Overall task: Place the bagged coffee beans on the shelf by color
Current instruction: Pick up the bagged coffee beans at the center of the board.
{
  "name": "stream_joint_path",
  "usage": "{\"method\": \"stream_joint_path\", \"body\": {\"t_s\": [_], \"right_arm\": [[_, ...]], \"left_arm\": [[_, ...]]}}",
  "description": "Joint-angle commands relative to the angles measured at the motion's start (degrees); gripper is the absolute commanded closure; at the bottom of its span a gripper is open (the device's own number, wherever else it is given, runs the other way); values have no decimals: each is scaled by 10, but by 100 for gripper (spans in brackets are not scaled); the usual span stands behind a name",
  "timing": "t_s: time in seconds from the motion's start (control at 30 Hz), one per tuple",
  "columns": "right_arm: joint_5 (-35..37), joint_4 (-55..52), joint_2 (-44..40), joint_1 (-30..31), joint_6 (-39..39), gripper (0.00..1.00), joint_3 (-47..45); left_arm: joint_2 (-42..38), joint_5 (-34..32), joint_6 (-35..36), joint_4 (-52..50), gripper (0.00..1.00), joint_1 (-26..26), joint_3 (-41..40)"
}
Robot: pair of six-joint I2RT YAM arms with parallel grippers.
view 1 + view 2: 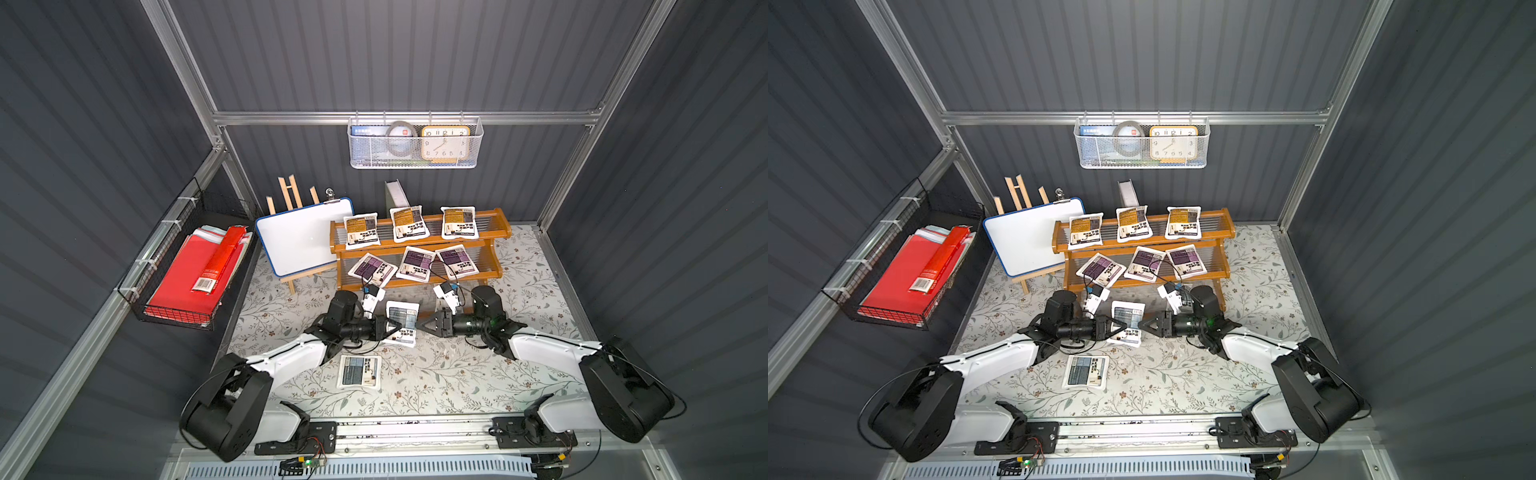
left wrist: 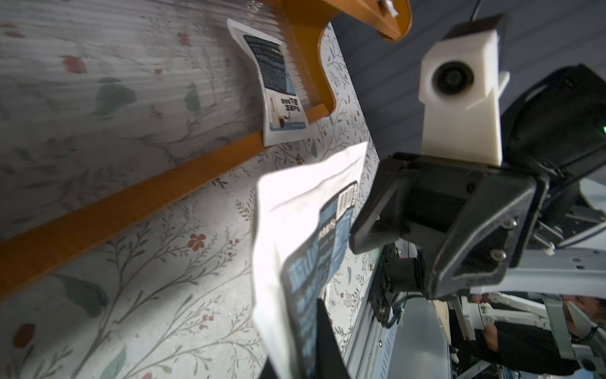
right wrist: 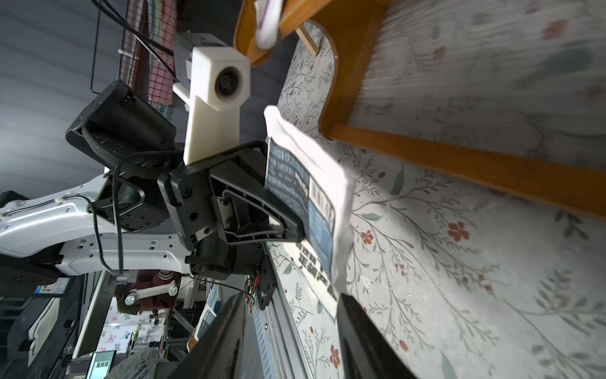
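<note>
My left gripper (image 1: 392,326) is shut on a grey-blue bagged coffee bean pouch (image 1: 402,322) and holds it upright above the table, in front of the shelf (image 1: 494,226). In the left wrist view the pouch (image 2: 295,229) stands pinched between my fingers (image 2: 328,344). My right gripper (image 1: 422,324) faces it at the pouch's right edge, jaws apart and open (image 3: 288,328). Three yellow-orange pouches (image 1: 409,223) lie on the top tier and three purple ones (image 1: 415,264) on the middle tier. A grey-blue pouch (image 2: 278,88) rests on the lowest tier. Another (image 1: 359,372) lies flat on the table.
A whiteboard on a small easel (image 1: 303,237) stands left of the shelf. A black wire basket with red folders (image 1: 195,274) hangs on the left wall. A white mesh basket holding a clock (image 1: 411,143) hangs on the back wall. A floral cloth (image 1: 457,374) covers the table.
</note>
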Motion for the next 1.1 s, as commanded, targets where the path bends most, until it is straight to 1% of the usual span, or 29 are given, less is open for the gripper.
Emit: {"method": "stream_joint_path", "body": {"t_s": [0.0, 0.1, 0.17, 0.27, 0.37, 0.57, 0.7, 0.77, 0.9, 0.97, 1.0, 1.07], "right_arm": [[67, 73, -9, 0, 47, 50, -26], [103, 124, -3, 0, 77, 49, -41], [131, 128, 3, 1, 82, 49, -46], [160, 145, 16, 1, 90, 49, -56], [164, 162, 36, 1, 104, 49, -61], [160, 190, 66, 0, 109, 49, -58], [145, 237, 90, 3, 122, 50, -57], [135, 256, 103, 5, 129, 52, -54], [116, 278, 127, 15, 135, 60, -42], [105, 293, 139, 16, 140, 67, -39], [102, 297, 143, 16, 141, 71, -38], [99, 304, 144, 17, 143, 84, -39]], "left_arm": [[36, -21, -45, 92, 100, 5, 13], [70, -21, -81, 146, 100, 5, 21], [90, -20, -110, 190, 100, 5, 20], [114, -32, -144, 227, 100, 5, 24], [127, -37, -164, 249, 100, 5, 26], [117, -45, -159, 240, 100, 5, 26], [116, -45, -156, 235, 100, 5, 27], [116, -45, -156, 233, 100, 5, 27], [116, -44, -156, 234, 100, 5, 28], [116, -44, -156, 234, 100, 5, 28], [115, -45, -156, 234, 100, 5, 28], [113, -46, -156, 232, 100, 5, 28]]}}
